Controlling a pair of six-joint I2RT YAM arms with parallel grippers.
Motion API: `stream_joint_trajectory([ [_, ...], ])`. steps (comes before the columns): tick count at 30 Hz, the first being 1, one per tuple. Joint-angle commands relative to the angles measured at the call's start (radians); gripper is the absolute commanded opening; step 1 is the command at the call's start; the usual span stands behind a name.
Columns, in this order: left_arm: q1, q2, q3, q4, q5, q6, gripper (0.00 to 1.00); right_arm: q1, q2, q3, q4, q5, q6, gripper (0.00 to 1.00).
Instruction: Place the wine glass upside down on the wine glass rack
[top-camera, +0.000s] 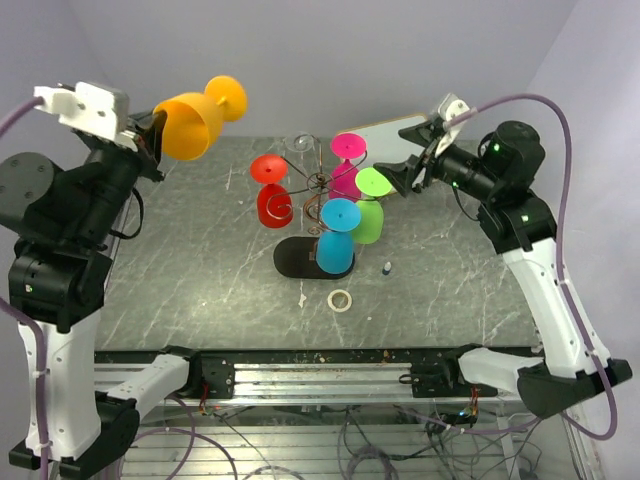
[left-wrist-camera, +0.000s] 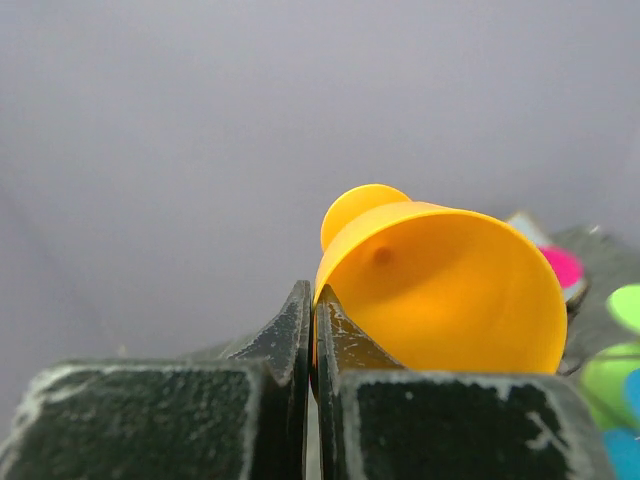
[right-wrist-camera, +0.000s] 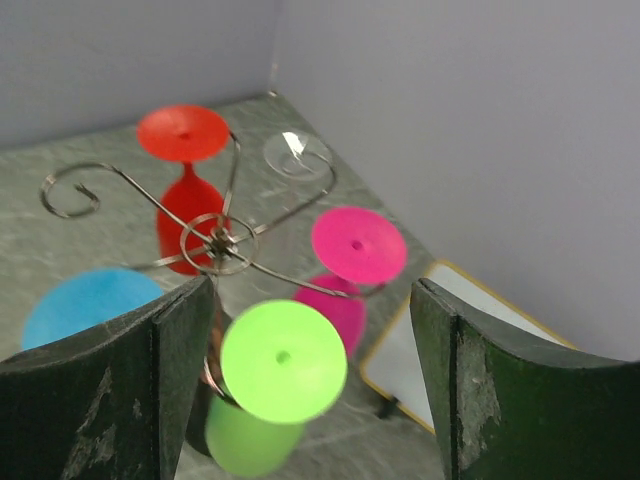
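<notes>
The left claw (top-camera: 152, 133) was clamped on the rim of the orange wine glass (top-camera: 195, 120), its two fingers (left-wrist-camera: 285, 335) pressed close together with the bowl's edge pinched between them. The glass lay on its side in the air above the far-left corner of the table (top-camera: 200, 270). Its mouth faced the claw and its round foot pointed away toward the right. It was well apart from the wine glass rack (top-camera: 318, 183), which stood near the middle of the table on a black oval base.

Five glasses sat on the rack's curled wire arms with their feet up and bowls down: a red glass (top-camera: 270, 190) on the left, a clear glass (top-camera: 300, 146) at the back, a pink glass (top-camera: 347, 160) behind a green glass (top-camera: 370, 205) on the right, and a blue glass (top-camera: 338, 235) at the front over the base.

The right claw (top-camera: 405, 175) hovered just beside the rack on its right, near the green glass, with its fingers (right-wrist-camera: 130, 400) spread wide apart and nothing between them. A white board (right-wrist-camera: 420, 350) lay on the table at the far-right corner. A small roll of tape (top-camera: 340, 300) lay flat in front of the base.
</notes>
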Motion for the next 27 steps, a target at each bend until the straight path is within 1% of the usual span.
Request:
stream_joint_trajectory([
  [1, -0.004, 0.069, 0.084, 0.131, 0.189, -0.218, 0.07, 0.001, 0.069, 0.077, 0.143, -0.145, 0.235, 0.78],
  [6, -0.003, 0.118, 0.092, 0.221, 0.304, -0.362, 0.07, 0.014, 0.144, 0.097, 0.273, -0.215, 0.435, 0.77],
  [9, -0.003, 0.127, 0.064, 0.264, 0.376, -0.412, 0.07, 0.034, 0.177, 0.101, 0.334, -0.239, 0.512, 0.75],
  [12, -0.003, 0.128, 0.019, 0.300, 0.413, -0.453, 0.07, 0.046, 0.199, 0.099, 0.385, -0.246, 0.574, 0.73],
  [15, -0.003, 0.127, -0.007, 0.322, 0.450, -0.467, 0.07, 0.056, 0.225, 0.120, 0.400, -0.247, 0.610, 0.70],
  [18, -0.003, 0.128, -0.027, 0.329, 0.454, -0.480, 0.07, 0.072, 0.243, 0.131, 0.416, -0.242, 0.655, 0.67],
  [22, -0.005, 0.125, -0.045, 0.329, 0.467, -0.464, 0.07, 0.104, 0.282, 0.188, 0.369, -0.191, 0.669, 0.62],
  [27, -0.005, 0.122, -0.067, 0.326, 0.464, -0.445, 0.07, 0.143, 0.317, 0.229, 0.343, -0.174, 0.673, 0.57],
])
